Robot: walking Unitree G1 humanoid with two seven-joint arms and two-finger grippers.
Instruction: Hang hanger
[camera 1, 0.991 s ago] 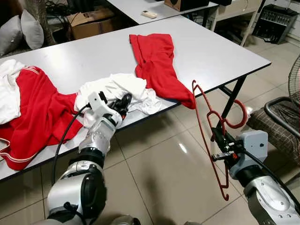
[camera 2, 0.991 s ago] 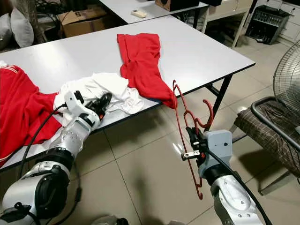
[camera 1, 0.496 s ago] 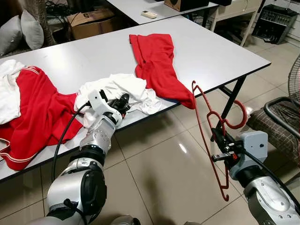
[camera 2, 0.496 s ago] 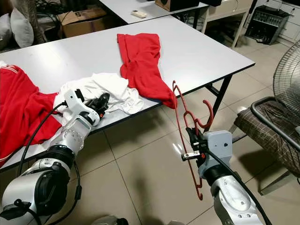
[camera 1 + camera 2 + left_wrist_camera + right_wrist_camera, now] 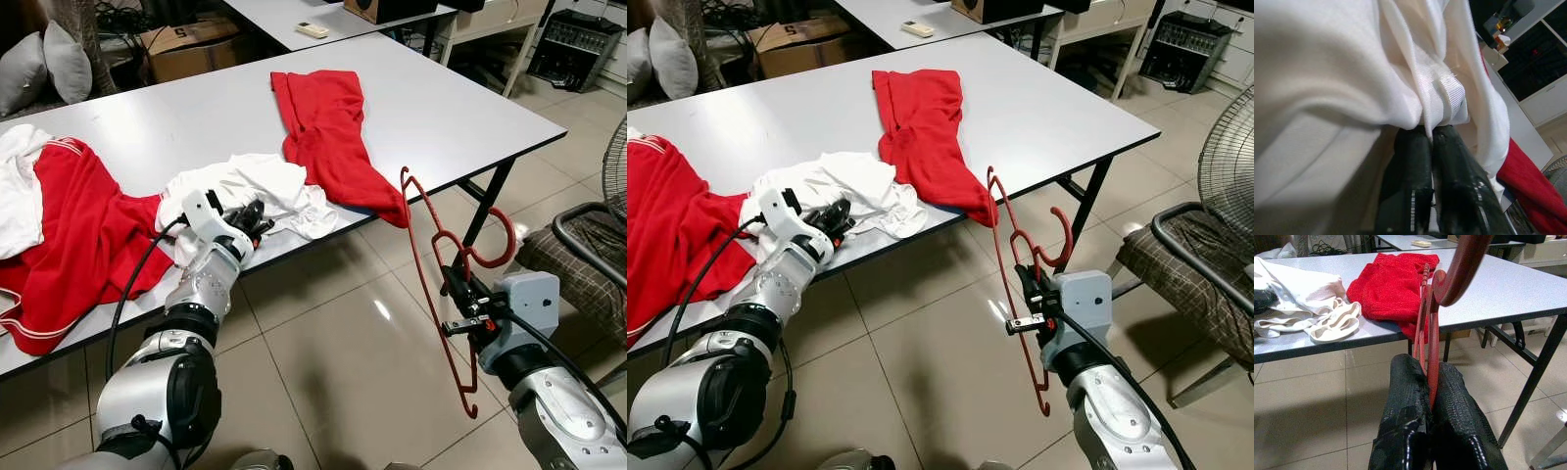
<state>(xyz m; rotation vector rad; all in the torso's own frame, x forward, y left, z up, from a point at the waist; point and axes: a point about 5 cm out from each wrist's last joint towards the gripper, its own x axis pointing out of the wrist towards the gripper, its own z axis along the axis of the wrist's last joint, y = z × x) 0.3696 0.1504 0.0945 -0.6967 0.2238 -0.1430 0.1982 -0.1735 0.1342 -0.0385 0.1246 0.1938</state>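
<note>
The left hand [image 5: 253, 217] now sits a little lower and closer in against the white garment [image 5: 257, 186] at the front edge of the desk [image 5: 176, 117] than it did a second ago. Its black fingers [image 5: 1422, 161], which pointed up and stood slightly apart before, are now drawn together, and in the left wrist view they pinch a ribbed fold of the white cloth between their tips. The cloth just ahead of the fingers looks slightly more bunched than before. The left forearm has tipped down a touch along with the hand.
</note>
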